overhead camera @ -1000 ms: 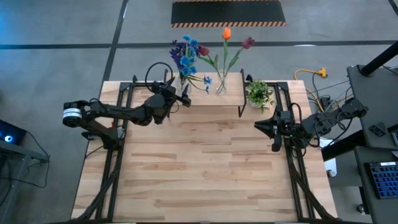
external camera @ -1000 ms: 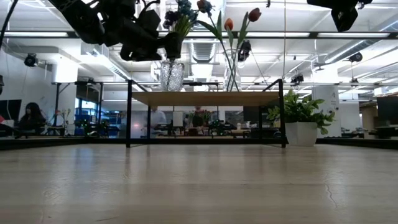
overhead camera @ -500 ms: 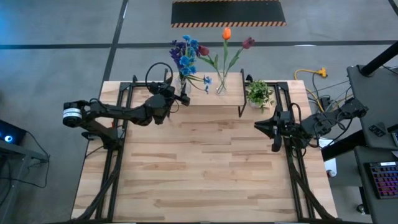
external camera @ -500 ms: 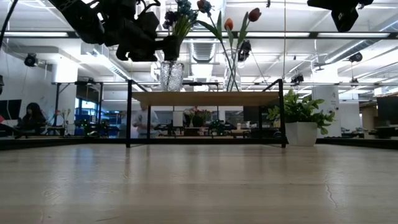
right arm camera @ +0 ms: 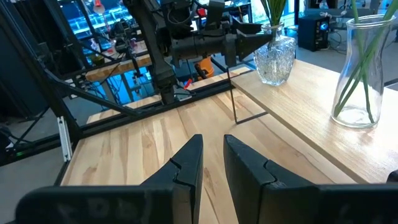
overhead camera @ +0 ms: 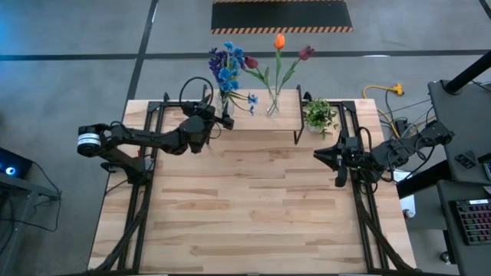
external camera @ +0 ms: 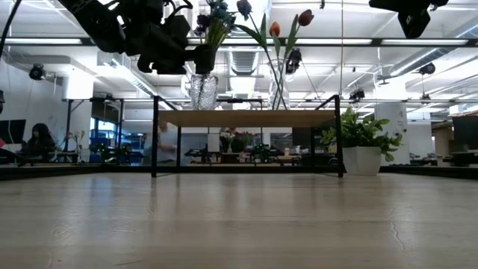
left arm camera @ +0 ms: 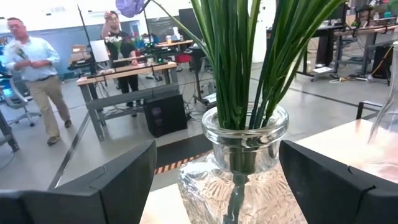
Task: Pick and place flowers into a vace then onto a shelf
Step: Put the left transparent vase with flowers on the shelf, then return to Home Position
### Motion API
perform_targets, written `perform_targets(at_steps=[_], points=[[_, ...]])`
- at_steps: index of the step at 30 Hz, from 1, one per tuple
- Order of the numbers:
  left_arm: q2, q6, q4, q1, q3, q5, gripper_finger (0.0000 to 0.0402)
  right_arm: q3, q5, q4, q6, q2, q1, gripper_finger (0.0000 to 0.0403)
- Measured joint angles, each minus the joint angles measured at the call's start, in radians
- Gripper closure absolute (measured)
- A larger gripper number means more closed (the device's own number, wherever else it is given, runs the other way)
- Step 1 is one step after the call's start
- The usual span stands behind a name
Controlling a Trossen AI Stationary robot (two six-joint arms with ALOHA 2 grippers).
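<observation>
High view: little differs from a second ago; my left gripper [overhead camera: 222,120] sits a touch closer to the textured glass vase [overhead camera: 224,98] holding the blue and purple flowers [overhead camera: 226,65] at the left end of the shelf [overhead camera: 261,121]. A second, smooth clear vase [overhead camera: 272,103] with tulips stands on the right half of the shelf, and a potted plant [overhead camera: 320,115] sits off the right end. My right gripper [overhead camera: 324,156] waits over the plank surface [overhead camera: 245,207], well apart.

Low view: the textured vase looks slightly shifted left on the light wood board with thin black legs.

Left wrist view: my fingers [left arm camera: 124,180] spread wide either side of the vase's neck, the right-hand one touching it; green stems rise straight.

Right wrist view: my fingers [right arm camera: 186,165] nearly closed, holding nothing.
</observation>
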Motion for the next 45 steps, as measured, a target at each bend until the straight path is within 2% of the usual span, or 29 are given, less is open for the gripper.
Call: perform_targets(at_steps=[15,24,35,45], points=[[-0.015,0.000,0.000,-0.030,0.000,0.006,0.0079,0.000,0.000,0.000,0.000,0.000,0.000,0.0346],[-0.076,0.002,-0.049,-0.074,0.000,0.007,0.0079,0.000,-0.005,0.000,0.000,0.000,0.000,0.0346],[-0.302,0.002,-0.247,-0.227,0.002,0.008,0.0079,0.000,-0.007,-0.007,-0.002,0.000,0.000,0.0346],[-0.491,-0.009,-0.274,-0.305,0.001,0.006,0.0079,0.000,-0.006,-0.010,-0.007,-0.002,0.000,0.0346]])
